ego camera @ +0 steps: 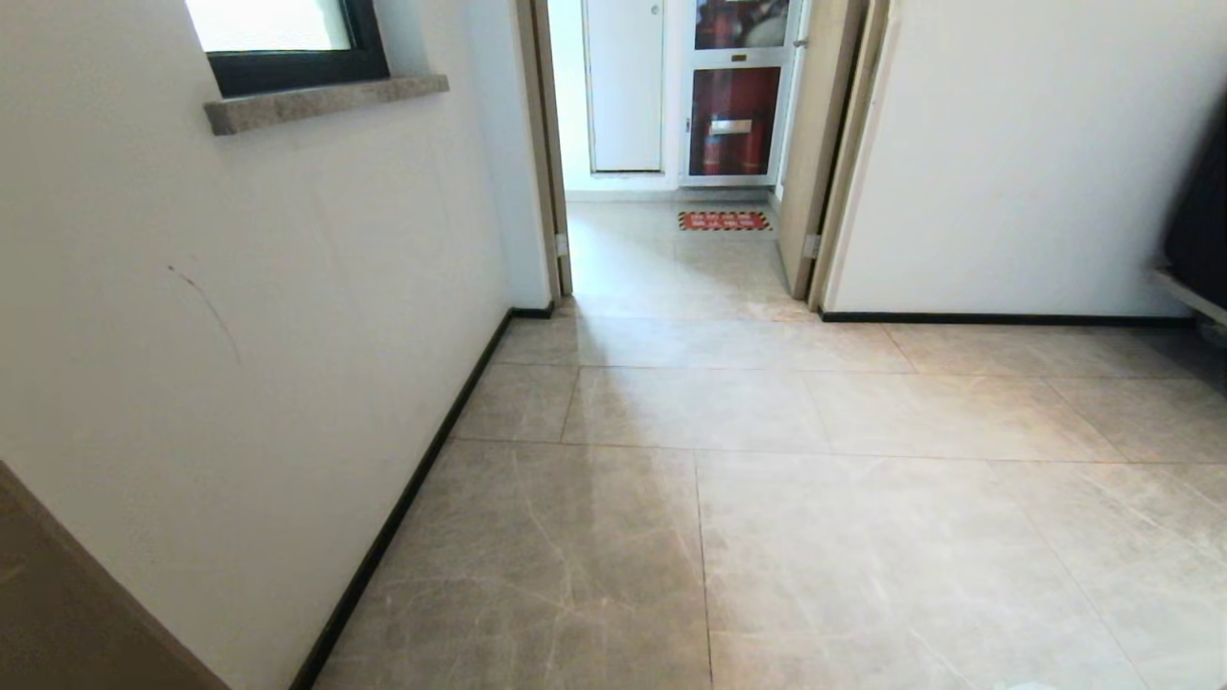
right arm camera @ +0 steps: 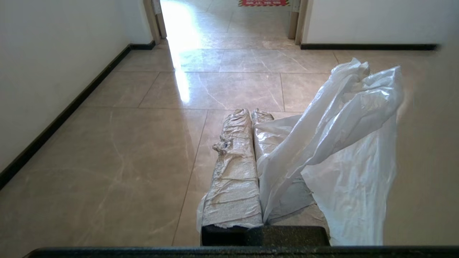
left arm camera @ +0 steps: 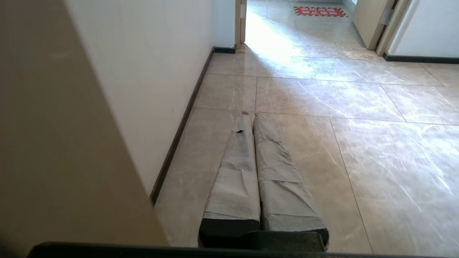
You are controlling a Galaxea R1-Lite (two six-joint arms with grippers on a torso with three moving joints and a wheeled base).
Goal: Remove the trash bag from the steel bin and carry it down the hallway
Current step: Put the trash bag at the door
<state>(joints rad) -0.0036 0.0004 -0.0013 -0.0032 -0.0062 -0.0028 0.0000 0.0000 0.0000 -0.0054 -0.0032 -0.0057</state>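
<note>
The trash bag (right arm camera: pixel 340 143), thin white translucent plastic, is pinched between the closed fingers (right arm camera: pixel 233 172) of the right gripper (right arm camera: pixel 252 113); its loose folds billow up and out at the centre right of the right wrist view, above the glossy beige floor tiles (right arm camera: pixel 107 161). The left gripper (left arm camera: pixel 251 114) appears at lower centre of the left wrist view, its wrapped fingers (left arm camera: pixel 236 172) pressed together on nothing. In the head view neither arm shows. The hallway (ego camera: pixel 767 479) fills the lower frame, with a white wall (ego camera: pixel 288 335) and black skirting (ego camera: pixel 403 498) at left, a window sill (ego camera: pixel 326 101) at upper left, and an open doorway (ego camera: pixel 671 240) at top centre, with a red floor sign (ego camera: pixel 724 220) beyond it.
</note>
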